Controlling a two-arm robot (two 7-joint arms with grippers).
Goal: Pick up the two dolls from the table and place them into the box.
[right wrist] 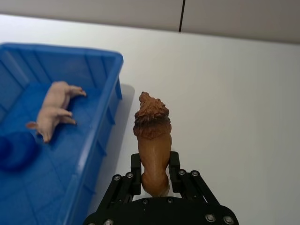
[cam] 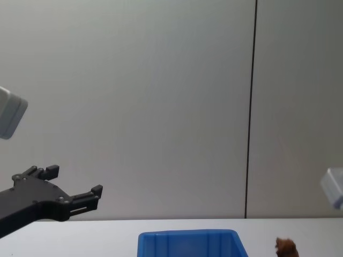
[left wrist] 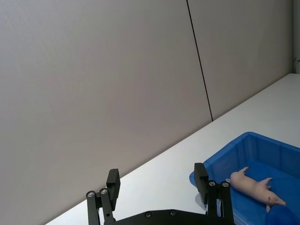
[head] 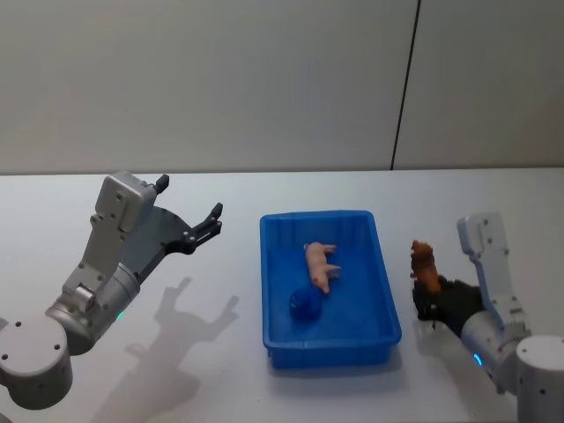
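A pink pig doll [head: 321, 264] [left wrist: 255, 186] [right wrist: 55, 108] lies on its side inside the blue box [head: 275, 291] [right wrist: 105, 117] [cam: 187, 242]. A brown lion doll [head: 425, 263] [right wrist: 152, 136] [cam: 286, 246] is held upright just right of the box, with my right gripper [head: 426, 298] [right wrist: 154, 169] shut on its rear body. My left gripper [head: 189, 207] [left wrist: 157, 180] [cam: 74, 186] hangs open and empty in the air, left of the box and above the white table [head: 220, 370].
A dark blue round lump [head: 304, 303] [right wrist: 16, 152] lies in the box near the pig's head. A grey wall with a dark vertical seam [head: 405, 84] stands behind the table's far edge.
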